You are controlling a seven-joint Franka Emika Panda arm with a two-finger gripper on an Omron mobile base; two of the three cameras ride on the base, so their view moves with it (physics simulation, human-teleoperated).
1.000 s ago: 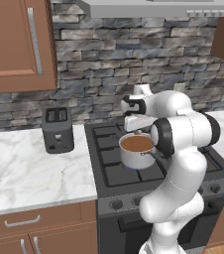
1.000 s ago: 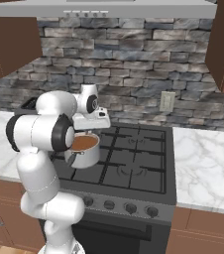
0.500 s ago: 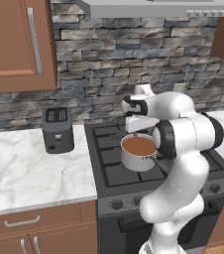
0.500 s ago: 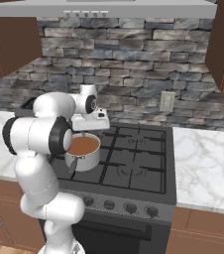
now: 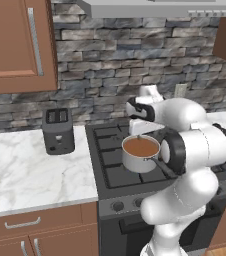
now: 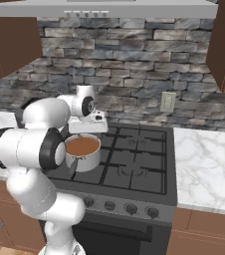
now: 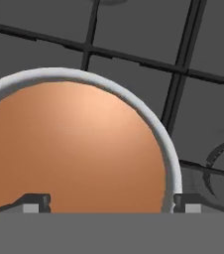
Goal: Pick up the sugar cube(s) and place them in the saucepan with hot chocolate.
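The saucepan (image 5: 141,152) is a small shiny steel pan full of brown hot chocolate, standing on the front left burner of the stove (image 5: 110,165). My gripper (image 5: 141,133) hangs just above its back rim, pointing down into it. In the hand view the brown liquid (image 7: 74,149) spreads below the gripper (image 7: 111,203), and the two fingertips (image 7: 34,202) stand far apart with nothing between them. From the right base view the saucepan (image 6: 83,151) sits under the gripper (image 6: 86,132). The sugar cubes are hidden from me.
A black two-slot toaster (image 5: 58,131) stands on the marble counter (image 5: 30,175) left of the stove. The stone wall lies behind, a range hood (image 5: 160,7) overhead, and wooden cabinets (image 5: 15,45) above the counter. More counter (image 6: 209,159) lies to the right.
The jaws have spread wider above the saucepan. The arm's elbow has sunk and swung outward; the pan stays about where it was.
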